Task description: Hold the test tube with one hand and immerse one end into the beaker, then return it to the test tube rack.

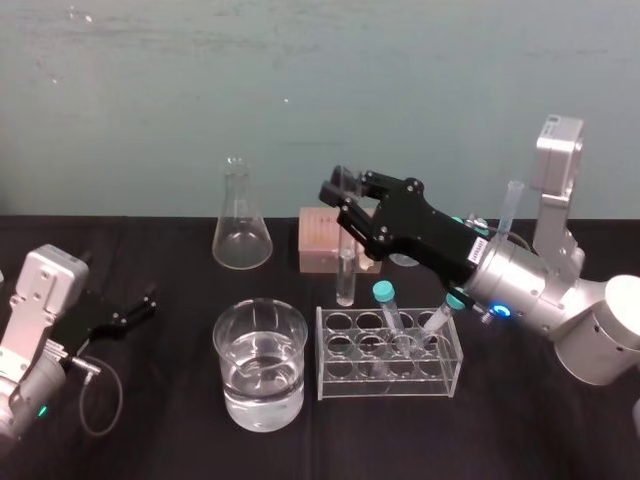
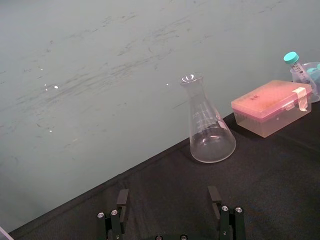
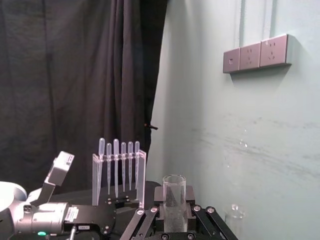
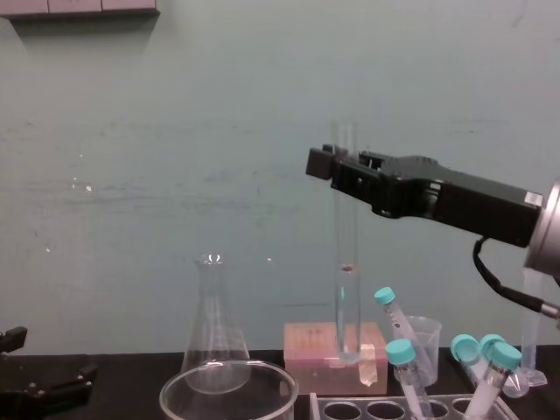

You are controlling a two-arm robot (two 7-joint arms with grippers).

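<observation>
Jaws of the right gripper [image 1: 346,211] are clamped on the long slim clear glass test tube [image 1: 345,280] just below its open mouth. They hold it upright, its rounded bottom clear of the black-covered bench [image 1: 160,420]. Beneath the jaws the tube hangs between the pink plastic tip box [image 1: 322,240] beyond and the pale translucent test tube rack [image 1: 340,382] on the robot's side. The wide round clear glass beaker [image 1: 216,338], part filled with water, stands below the jaws, to their left and nearer the robot. Jaws of the left gripper [image 2: 169,200] stand wide apart and empty, low over the bench far to the left.

Whether the tube has been dipped I cannot tell; I judge the carry to the beaker is the step in hand. It calls for a vertical tube, carried high until its bottom is over the middle of the beaker's mouth, then lowered straight so glass misses the thick rim. Room looks open between jaws and beaker. The rack's left corner and the teal-capped plastic tubes [image 1: 385,293] leaning in it, below and right of the jaws, are the edges to mind.
</observation>
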